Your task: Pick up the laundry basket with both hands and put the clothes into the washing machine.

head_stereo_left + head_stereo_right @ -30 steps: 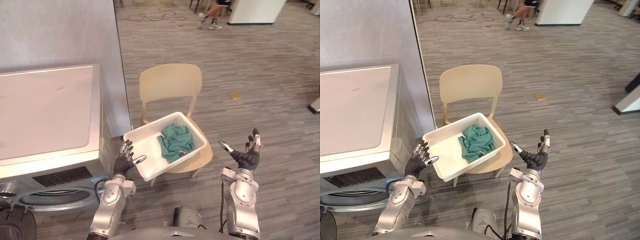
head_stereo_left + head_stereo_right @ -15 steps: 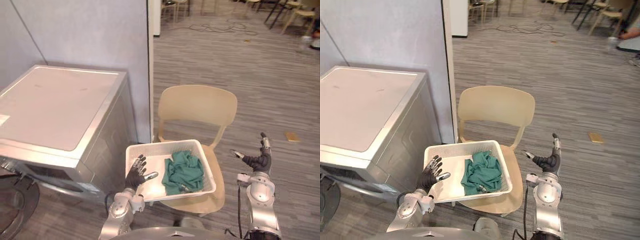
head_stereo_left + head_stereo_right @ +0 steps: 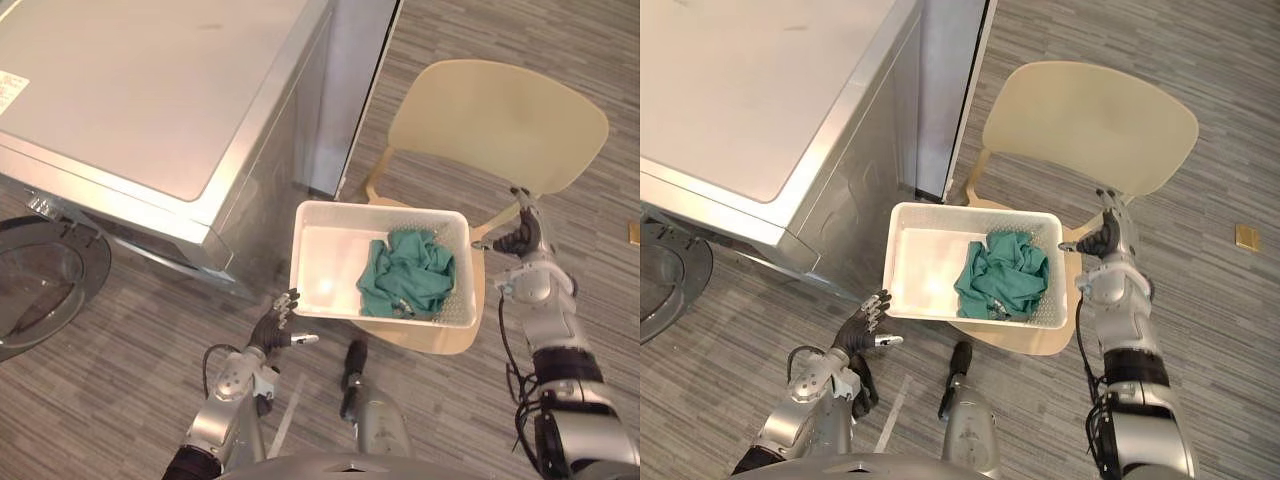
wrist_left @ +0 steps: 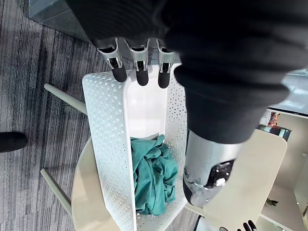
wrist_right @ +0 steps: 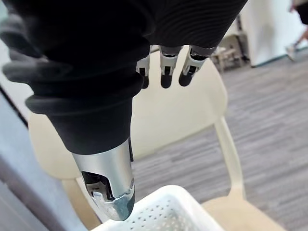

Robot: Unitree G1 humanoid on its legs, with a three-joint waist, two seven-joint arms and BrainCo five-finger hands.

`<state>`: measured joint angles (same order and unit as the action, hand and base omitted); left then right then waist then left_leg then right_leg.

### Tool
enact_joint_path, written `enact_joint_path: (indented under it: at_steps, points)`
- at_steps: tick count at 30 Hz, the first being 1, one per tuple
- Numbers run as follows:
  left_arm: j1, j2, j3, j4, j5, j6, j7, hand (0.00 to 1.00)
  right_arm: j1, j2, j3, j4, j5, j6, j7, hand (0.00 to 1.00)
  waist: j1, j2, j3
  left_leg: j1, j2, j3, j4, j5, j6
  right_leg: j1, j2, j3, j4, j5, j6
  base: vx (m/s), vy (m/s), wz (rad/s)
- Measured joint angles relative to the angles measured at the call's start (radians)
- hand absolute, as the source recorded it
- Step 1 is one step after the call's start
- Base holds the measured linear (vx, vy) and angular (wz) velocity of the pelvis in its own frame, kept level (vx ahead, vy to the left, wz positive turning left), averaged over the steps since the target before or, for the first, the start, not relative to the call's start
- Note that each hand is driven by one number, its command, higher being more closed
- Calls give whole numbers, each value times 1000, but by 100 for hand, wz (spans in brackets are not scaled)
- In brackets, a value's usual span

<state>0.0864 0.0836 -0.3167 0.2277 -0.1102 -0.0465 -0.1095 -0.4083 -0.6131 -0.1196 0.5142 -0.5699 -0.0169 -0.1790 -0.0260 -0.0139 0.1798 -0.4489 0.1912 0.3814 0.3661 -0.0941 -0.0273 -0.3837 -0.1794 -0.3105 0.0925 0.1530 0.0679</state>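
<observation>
The laundry basket (image 3: pixel 380 208) is white and perforated. It rests on the seat of a beige chair (image 3: pixel 500 120). The chair stands just beside the washing machine (image 3: pixel 150 90), on a grey striped floor (image 3: pixel 120 400).

The clothes (image 3: pixel 408 275) are a crumpled green bundle. They lie inside the basket, in the half toward the robot's right. The other half of the basket interior is bare.

The washing machine has a flat silver top. Its round door (image 3: pixel 40 290) hangs open at the front, low on the robot's left.

Left hand (image 3: pixel 275 330):
- It is positioned at the near left corner of the basket.
- It is released: the fingers (image 4: pixel 139 72) are straight and slightly spread, and they grasp nothing.
- In the left wrist view the dark fingertips lie next to the rim of the basket's short end wall. Whether they make contact with the rim cannot be determined.

Right hand (image 3: pixel 522 238):
- It is positioned beside the right end of the basket, above the seat edge and in front of the chair's backrest.
- It is released: the fingers (image 5: pixel 166 67) are extended and the thumb points toward the basket.
- It grasps nothing, and a gap separates it from the basket wall.

A small flat tan object (image 3: pixel 1246 236) lies on the floor to the right of the chair, well apart from it.
</observation>
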Motion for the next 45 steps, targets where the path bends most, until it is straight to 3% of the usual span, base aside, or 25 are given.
enact_joint_path:
  at_steps: [5, 7, 14, 22, 25, 29, 35, 42, 45]
  points:
    - [-31, 20, 1, -3, 3, -25, 15, 0, -108, -79, 100, 57, -95, 1, 2, 0, 2, 0, 30, -38, -5, 1, 3, 6, 5, -35, -2, 8, -16, 17, -10, -52, -5, -2]
    - [-72, 21, 2, -4, -6, -40, 22, 0, -187, -115, 149, 58, -105, 4, 3, 0, 6, 2, 71, -62, -5, 0, 3, 20, 11, -58, -1, 9, -16, 31, -10, -55, -32, 1]
    - [-157, 12, -1, -2, -25, -40, 65, 0, -260, -108, 188, -74, -96, 22, -1, 0, 24, 1, 150, -146, 15, -27, 37, 31, 11, -117, 15, -7, -4, 45, -20, -35, -54, 6]
    - [-235, 9, 21, -2, -21, -49, 106, 0, -219, -10, 198, -190, -97, 24, -6, 0, 42, -13, 199, -217, 31, -44, 68, 29, 14, -173, 16, -27, 23, 40, -27, -5, -50, 6]
    - [-242, 5, 44, 2, -14, -20, 136, 0, -216, 25, 198, -256, -98, 46, -5, 0, 45, -28, 229, -221, 35, -45, 69, 34, 15, -179, 16, -30, 34, 37, -31, 8, -67, 2]
    - [-242, -16, 51, 1, -14, -5, 150, 0, -144, 70, 194, -337, -95, 61, -3, 0, 54, -29, 231, -230, 35, -51, 67, 35, 15, -183, 15, -42, 44, 27, -34, 22, -54, 7]
    - [-239, -24, 61, 0, -14, -4, 142, 0, -85, 114, 193, -327, -84, 44, 5, 0, 54, -31, 232, -210, 13, -60, 14, 66, 12, -183, 0, -57, 65, 10, -31, 31, -64, 13]
    - [-222, -24, 75, -5, -45, -4, 127, 0, -126, 85, 145, -180, 135, 32, 15, 0, 53, -35, 234, -195, 0, -78, -57, 113, 3, -178, -7, -85, 65, 6, -37, -3, -53, 11]
    - [-211, -25, 78, -24, -63, -4, 127, 0, -160, 80, 147, -149, 157, 27, 43, 0, 53, -42, 237, -196, 21, -51, -52, 112, 4, -180, -2, -88, 62, 5, -43, -24, -71, -1]
